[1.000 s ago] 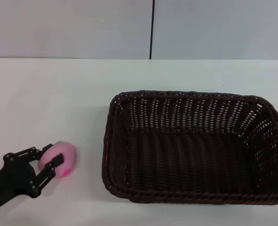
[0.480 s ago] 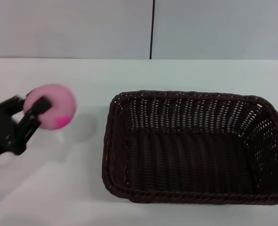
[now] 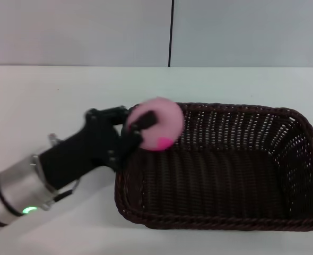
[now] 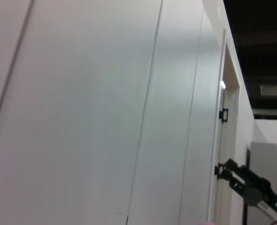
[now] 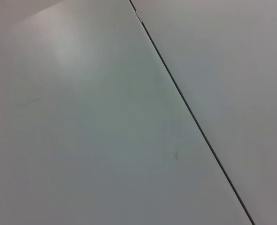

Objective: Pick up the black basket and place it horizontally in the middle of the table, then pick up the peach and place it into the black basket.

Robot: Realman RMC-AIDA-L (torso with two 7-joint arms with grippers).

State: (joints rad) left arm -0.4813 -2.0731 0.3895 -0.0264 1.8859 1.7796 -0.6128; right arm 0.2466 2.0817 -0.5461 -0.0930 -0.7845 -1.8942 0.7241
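Note:
The black basket (image 3: 220, 166) is a large dark woven basket lying lengthwise on the white table (image 3: 50, 101), right of centre in the head view. My left gripper (image 3: 146, 127) is shut on the pink peach (image 3: 159, 125) and holds it in the air above the basket's far left corner, over the rim. The black fingers (image 3: 143, 121) clasp the peach's left side. The peach's leaf is hidden. My right gripper is out of the head view. The wrist views show mostly wall panels.
The grey wall with a dark vertical seam (image 3: 171, 32) stands behind the table. My left arm (image 3: 34, 180) reaches in from the lower left over the table. The basket's right end lies near the picture's right edge.
My left gripper lifted the peach off the table at the lower left and carried it up and rightward, to above the basket's left end. The basket has not moved.

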